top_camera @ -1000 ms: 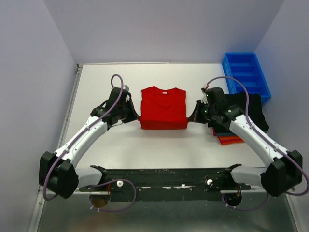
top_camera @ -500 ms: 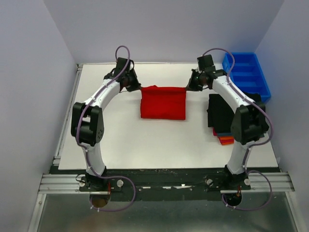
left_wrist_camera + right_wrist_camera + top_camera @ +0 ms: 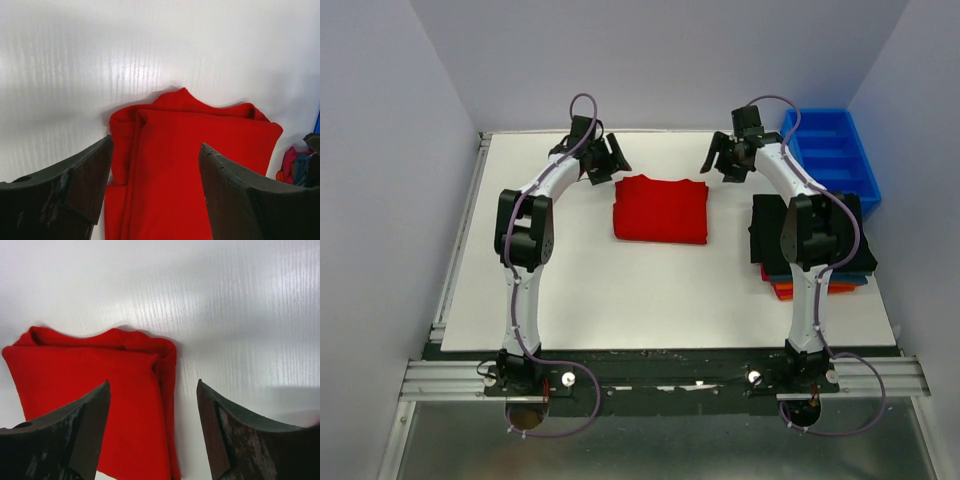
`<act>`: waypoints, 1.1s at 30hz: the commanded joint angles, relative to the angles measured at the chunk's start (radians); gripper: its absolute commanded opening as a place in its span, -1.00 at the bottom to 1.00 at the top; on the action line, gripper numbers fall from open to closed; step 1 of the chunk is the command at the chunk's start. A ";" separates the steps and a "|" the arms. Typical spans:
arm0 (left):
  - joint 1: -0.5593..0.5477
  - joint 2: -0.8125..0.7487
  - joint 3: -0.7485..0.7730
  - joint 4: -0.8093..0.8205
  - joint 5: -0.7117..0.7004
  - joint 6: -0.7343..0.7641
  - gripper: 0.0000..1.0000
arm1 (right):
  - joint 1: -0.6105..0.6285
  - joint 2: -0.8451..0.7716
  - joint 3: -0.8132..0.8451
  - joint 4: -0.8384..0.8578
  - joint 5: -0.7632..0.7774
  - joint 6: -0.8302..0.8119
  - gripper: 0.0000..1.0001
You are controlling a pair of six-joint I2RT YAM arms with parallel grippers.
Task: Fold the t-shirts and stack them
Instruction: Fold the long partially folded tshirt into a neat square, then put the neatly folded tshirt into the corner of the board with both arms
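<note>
The red t-shirt (image 3: 661, 210) lies folded into a flat rectangle at the far middle of the white table (image 3: 570, 280). My left gripper (image 3: 605, 163) hovers open just beyond its far left corner, and my right gripper (image 3: 720, 160) hovers open beyond the far right corner. In the left wrist view the red t-shirt (image 3: 190, 165) lies under the open left gripper (image 3: 155, 145), untouched. The right wrist view shows the red t-shirt's (image 3: 100, 370) folded edge below the open right gripper (image 3: 152, 382). A stack of folded t-shirts sits at the right, black (image 3: 767, 235) on top, orange (image 3: 785, 291) and blue (image 3: 855, 281) beneath.
A blue plastic bin (image 3: 830, 150) stands at the far right corner, just behind the stack. The right arm's forearm reaches over the stack. Grey walls enclose the table on the left, back and right. A metal rail runs along the near edge.
Both grippers carried the red t-shirt's near edge up and over to the far edge, folding it in half. They then opened, let go and moved slightly beyond it.
</note>
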 commanded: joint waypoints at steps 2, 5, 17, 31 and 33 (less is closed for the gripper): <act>0.012 -0.130 -0.124 0.055 -0.009 0.046 0.55 | 0.000 -0.084 -0.129 0.047 -0.005 -0.037 0.46; 0.009 -0.160 -0.221 0.103 0.002 0.045 0.52 | 0.000 -0.111 -0.215 0.093 -0.042 -0.031 0.38; -0.008 -0.044 -0.218 0.177 0.037 0.032 0.42 | 0.000 0.022 -0.146 0.110 -0.083 -0.008 0.25; -0.008 0.047 -0.158 0.185 0.046 0.018 0.31 | 0.000 0.160 0.000 0.055 -0.077 0.018 -0.09; -0.010 0.056 -0.147 0.171 0.040 0.012 0.26 | 0.000 0.163 -0.005 0.058 -0.077 0.020 -0.15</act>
